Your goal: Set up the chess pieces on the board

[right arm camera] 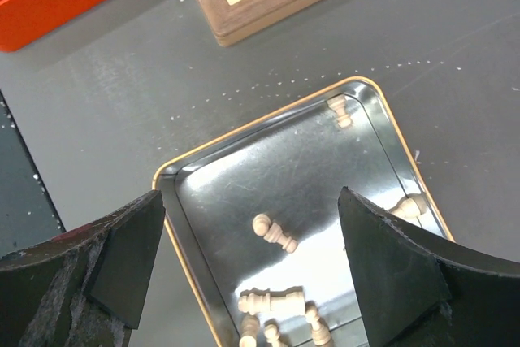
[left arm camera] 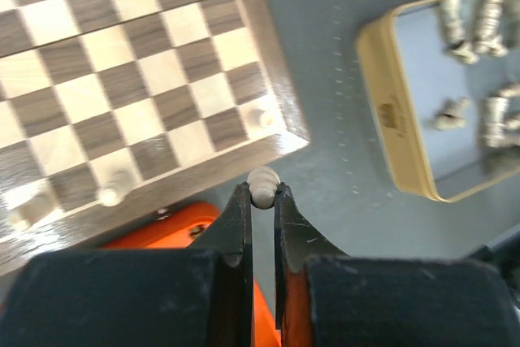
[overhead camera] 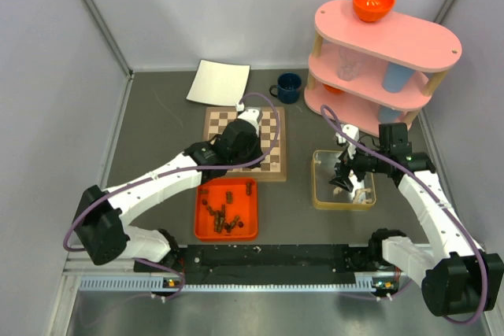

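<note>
Closest to the left wrist camera, the left tool [left arm camera: 262, 201] is clamped shut on a pale pawn [left arm camera: 263, 187], whose round head pokes out past the black tips. In that view the pawn shows just off a corner of the chessboard [left arm camera: 272, 62], over the grey tabletop [left arm camera: 341, 193]. 3 pale pieces sit on the board's row along that edge, 1 of them [left arm camera: 261, 117] on the corner square.

An orange tray [overhead camera: 201, 226] lies just beside the board's near edge and holds a jumble of dark pieces [overhead camera: 223, 214].

To the right, apart from the board, stands a shallow metal tin [right arm camera: 244, 132]. The right tool [right arm camera: 250, 201] hangs over it with its jaws spread wide and nothing between them. Several pale pieces lie on their sides on the tin's floor, 1 [right arm camera: 274, 233] directly below the gap.
</note>
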Available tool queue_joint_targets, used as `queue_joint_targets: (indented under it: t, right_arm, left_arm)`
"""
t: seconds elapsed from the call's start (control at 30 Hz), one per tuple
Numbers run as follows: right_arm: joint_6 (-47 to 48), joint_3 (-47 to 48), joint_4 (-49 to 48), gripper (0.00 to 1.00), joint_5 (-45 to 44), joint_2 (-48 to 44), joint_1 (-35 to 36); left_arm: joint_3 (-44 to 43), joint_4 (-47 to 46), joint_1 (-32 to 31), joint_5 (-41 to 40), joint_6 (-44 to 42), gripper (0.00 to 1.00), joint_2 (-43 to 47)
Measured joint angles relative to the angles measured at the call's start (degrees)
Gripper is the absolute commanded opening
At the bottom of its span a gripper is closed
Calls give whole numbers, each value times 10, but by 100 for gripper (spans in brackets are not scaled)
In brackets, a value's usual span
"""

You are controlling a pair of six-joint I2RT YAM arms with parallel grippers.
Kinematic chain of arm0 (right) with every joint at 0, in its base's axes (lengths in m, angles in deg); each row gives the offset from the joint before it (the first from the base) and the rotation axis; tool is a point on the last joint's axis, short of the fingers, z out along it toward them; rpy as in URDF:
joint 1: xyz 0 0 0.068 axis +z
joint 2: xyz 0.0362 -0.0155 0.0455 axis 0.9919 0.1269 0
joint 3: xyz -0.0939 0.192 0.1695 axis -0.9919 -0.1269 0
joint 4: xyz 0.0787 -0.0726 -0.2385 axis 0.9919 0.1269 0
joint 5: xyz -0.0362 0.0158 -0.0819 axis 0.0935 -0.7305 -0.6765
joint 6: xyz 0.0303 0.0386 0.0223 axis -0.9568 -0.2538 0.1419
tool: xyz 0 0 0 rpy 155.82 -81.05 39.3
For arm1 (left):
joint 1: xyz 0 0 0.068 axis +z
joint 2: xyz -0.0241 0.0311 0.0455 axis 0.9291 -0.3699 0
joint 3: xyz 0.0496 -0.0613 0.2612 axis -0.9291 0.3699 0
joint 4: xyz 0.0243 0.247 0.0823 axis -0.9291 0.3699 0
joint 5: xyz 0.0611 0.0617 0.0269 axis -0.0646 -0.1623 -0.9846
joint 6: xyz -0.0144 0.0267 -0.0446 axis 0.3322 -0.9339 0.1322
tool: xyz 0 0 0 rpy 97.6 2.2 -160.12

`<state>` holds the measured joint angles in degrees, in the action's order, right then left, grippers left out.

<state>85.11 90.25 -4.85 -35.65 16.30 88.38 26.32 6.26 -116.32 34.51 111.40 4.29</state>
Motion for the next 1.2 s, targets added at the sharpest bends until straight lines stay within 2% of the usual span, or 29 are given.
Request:
queue_joint_targets:
  t: [0.17, 0.5, 0.97, 1.2]
  right_arm:
    - [-10, 0, -13, 87, -21, 1, -1]
    - [-16, 0, -19, 88, -41, 2, -1]
    - [-16, 0, -27, 88, -47, 5, -1]
    - [-16, 0, -27, 89, -50, 9, -1]
  left_arm:
    - [3, 13, 0, -70, -22, 0, -3]
    - [3, 10, 0, -128, -52, 0, -57]
    - [3, -10, 8, -121, -83, 0, -120]
    - [3, -17, 13, -109, -87, 0, -123]
